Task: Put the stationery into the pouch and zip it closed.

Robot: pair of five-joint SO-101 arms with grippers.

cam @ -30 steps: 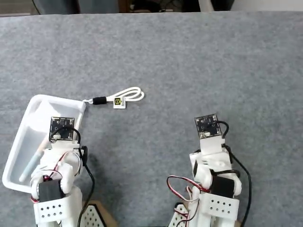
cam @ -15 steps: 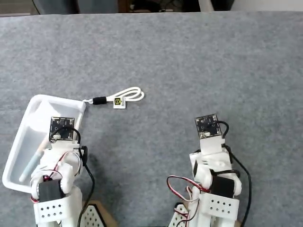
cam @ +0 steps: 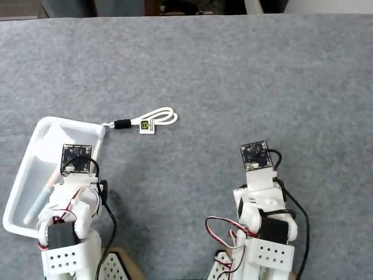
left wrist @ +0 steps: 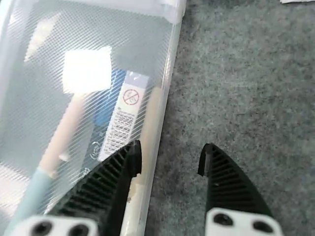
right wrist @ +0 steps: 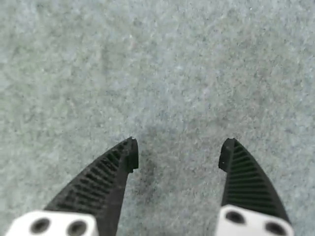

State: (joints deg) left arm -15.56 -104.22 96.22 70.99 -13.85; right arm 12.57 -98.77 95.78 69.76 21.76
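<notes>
Hovering open-jawed beside a filled pouch, zip likely done.

Lying flat at the left of the grey felt-covered table (cam: 233, 76): translucent, finely ribbed soft plastic pouch (cam: 35, 146) (left wrist: 88, 39) with rounded corners. Showing through its wall: slim pale pen with a light blue cap (cam: 39, 201) (left wrist: 59, 132), a thin cream stick and a flat blue piece with a white label. Straddling the pouch's long edge, left gripper (left wrist: 170, 150), ridged black jaws spread, gripping nothing. Over bare felt and well apart from the pouch, right gripper (right wrist: 179, 147), equally spread and empty. Likely past the closing step, though impossible to tell how far the zip already runs. Likely no longer called for: pinching the small black pull tab (cam: 122, 123) with its white looped cord (cam: 158, 114) and square tag (cam: 145, 126), while pinning the slippery pouch.
</notes>
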